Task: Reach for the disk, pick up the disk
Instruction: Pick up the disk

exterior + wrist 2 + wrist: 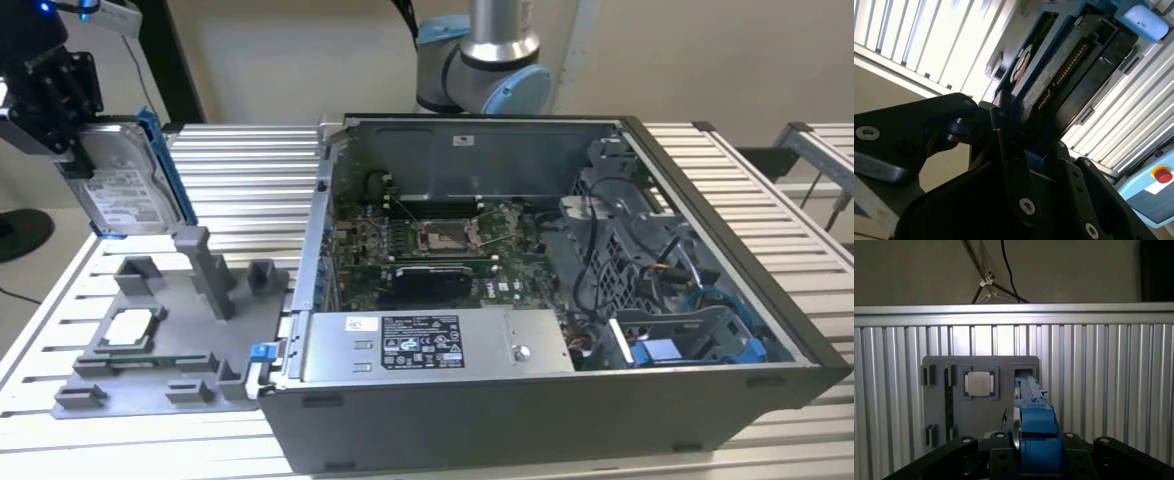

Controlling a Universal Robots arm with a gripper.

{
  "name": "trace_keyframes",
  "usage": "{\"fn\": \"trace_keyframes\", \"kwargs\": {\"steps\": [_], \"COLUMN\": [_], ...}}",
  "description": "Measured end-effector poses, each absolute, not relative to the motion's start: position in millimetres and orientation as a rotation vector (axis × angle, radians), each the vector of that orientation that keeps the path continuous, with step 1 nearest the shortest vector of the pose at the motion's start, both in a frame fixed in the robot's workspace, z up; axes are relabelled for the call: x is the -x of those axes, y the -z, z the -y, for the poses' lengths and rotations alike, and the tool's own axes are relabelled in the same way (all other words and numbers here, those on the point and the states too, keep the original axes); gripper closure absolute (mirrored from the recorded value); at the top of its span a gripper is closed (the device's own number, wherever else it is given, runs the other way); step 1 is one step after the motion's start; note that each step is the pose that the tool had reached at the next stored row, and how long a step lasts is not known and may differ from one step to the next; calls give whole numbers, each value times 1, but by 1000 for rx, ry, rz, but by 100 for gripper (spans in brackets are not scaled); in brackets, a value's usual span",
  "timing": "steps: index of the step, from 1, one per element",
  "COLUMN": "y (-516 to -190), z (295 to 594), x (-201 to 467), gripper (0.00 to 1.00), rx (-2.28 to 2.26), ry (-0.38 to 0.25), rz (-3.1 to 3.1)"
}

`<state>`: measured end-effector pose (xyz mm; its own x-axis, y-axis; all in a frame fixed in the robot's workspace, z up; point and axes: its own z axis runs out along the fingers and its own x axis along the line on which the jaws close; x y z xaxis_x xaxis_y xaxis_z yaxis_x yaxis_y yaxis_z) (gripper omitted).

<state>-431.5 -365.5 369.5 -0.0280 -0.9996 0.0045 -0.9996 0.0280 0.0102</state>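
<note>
The gripper (74,150) is closed on the disk (127,190). Its dark fingers (1006,150) clamp one end, and the rest of the disk hangs away from them, on edge, with the white label facing outward. In both wrist views the disk runs straight out from between the fingers, a bright blue rail (1036,425) along its edge.

Below the fingers, and clear of the disk, sits a grey holder tray (147,340) with upright posts and slots. A small square chip (980,383) lies in one pocket of the tray, beside the slot (1024,372) in line with the disk. The tray rests on a table (240,160) of ribbed aluminium slats.

Well apart from the fingers, toward the exterior view's right, an open computer case (561,390) lies on its side with its boards and cables exposed.

As I judge it, the reach is done and the pick-up is as good as complete: the disk is gripped and touches nothing else. Whatever follows calls for a firm, steady hold, because the disk is gripped at one end only and could swing or slip.
</note>
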Motion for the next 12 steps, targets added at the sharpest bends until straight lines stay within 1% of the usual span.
{"fn": "trace_keyframes", "kwargs": {"steps": [12], "y": [-389], "z": [366], "x": [431], "gripper": [100], "rx": [-2183], "ry": [7], "rz": [2245]}}
